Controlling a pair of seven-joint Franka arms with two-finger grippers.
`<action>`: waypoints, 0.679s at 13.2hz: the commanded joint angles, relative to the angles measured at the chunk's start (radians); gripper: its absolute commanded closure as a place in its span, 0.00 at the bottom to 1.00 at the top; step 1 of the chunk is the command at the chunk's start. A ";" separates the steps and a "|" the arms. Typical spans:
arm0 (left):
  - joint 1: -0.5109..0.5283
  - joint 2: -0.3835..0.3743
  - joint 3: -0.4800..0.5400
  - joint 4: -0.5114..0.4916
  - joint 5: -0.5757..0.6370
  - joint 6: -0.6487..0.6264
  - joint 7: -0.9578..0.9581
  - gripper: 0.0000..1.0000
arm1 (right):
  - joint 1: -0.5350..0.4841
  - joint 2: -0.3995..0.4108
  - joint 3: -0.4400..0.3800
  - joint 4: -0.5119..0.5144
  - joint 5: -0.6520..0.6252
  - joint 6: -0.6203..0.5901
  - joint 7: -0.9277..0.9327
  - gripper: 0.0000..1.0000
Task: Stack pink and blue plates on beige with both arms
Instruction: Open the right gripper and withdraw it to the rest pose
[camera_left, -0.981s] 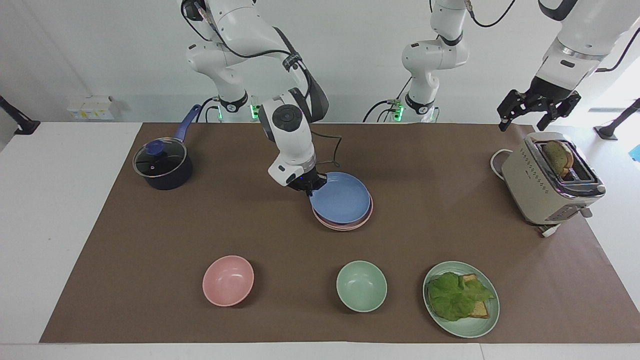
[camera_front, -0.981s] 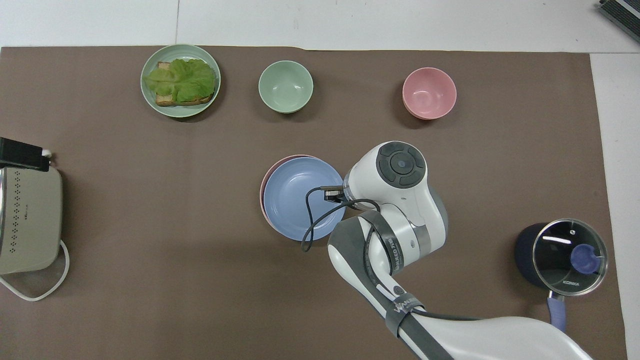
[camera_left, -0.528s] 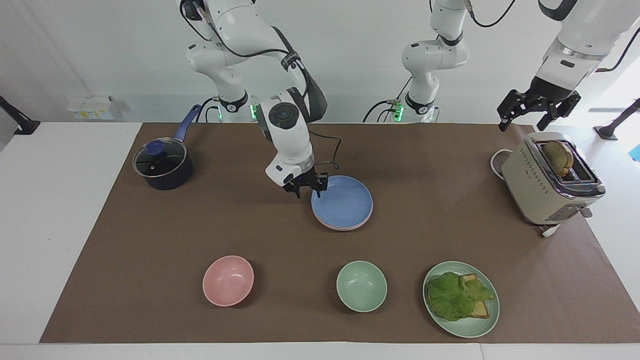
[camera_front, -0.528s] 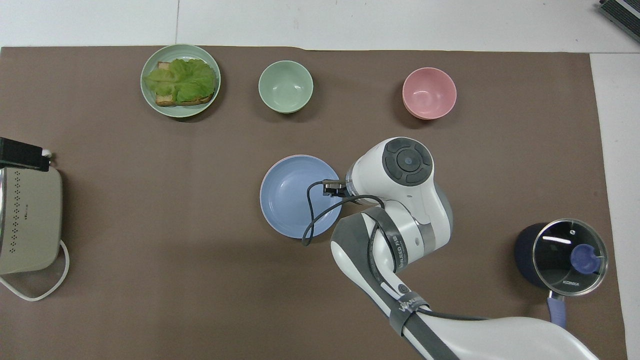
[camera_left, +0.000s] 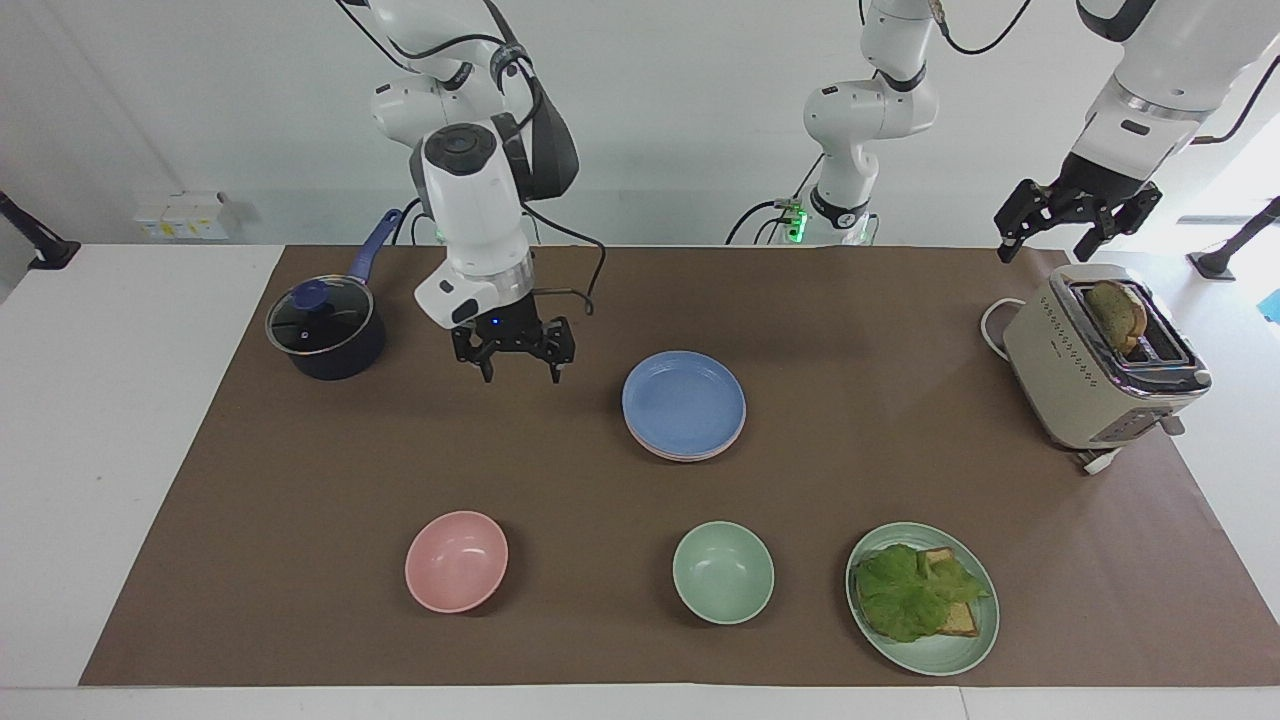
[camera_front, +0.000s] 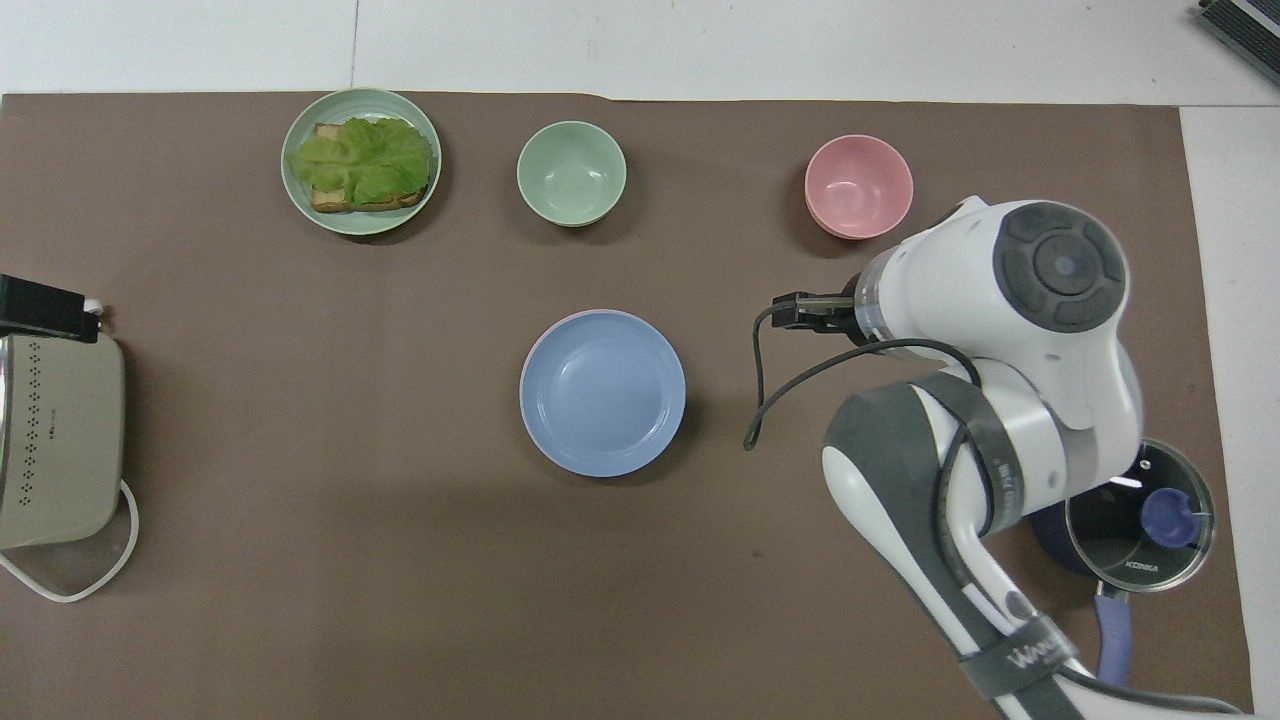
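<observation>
1. Blue plate lies flat on top of the stack at mid-table. Under it a thin pink plate edge shows along the rim away from me. Beige plate: I cannot make it out under the other two.
2. My right gripper hangs in the air over bare brown mat, off the stack toward my right arm's end of the table. Fingers spread wide, tips pointing down, nothing between them. Clear gap between my fingertips and the blue plate's rim; no contact.
3. In the overhead view my right arm's wrist housing hides those fingers only in part.
4. Dark saucepan with glass lid and blue handle sits further toward my right arm's end than the right fingers, well apart from the stack.
5. My left gripper waits in the air above the toaster, at my left arm's end. Fingers spread apart, holding nothing. A slice of bread stands in the slot just below them.
6. Farther from me than the stack, in a row: pink bowl, green bowl, and green plate carrying toast under a lettuce leaf.
</observation>
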 joint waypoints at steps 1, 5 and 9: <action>0.005 -0.012 -0.003 -0.004 0.013 -0.014 -0.001 0.00 | -0.067 -0.067 0.011 0.033 -0.025 -0.090 -0.028 0.00; 0.005 -0.012 -0.003 -0.004 0.013 -0.014 -0.001 0.00 | -0.114 -0.153 0.006 0.105 -0.022 -0.257 -0.032 0.00; 0.005 -0.012 -0.003 -0.004 0.013 -0.014 -0.001 0.00 | -0.170 -0.157 0.006 0.204 -0.016 -0.359 -0.048 0.00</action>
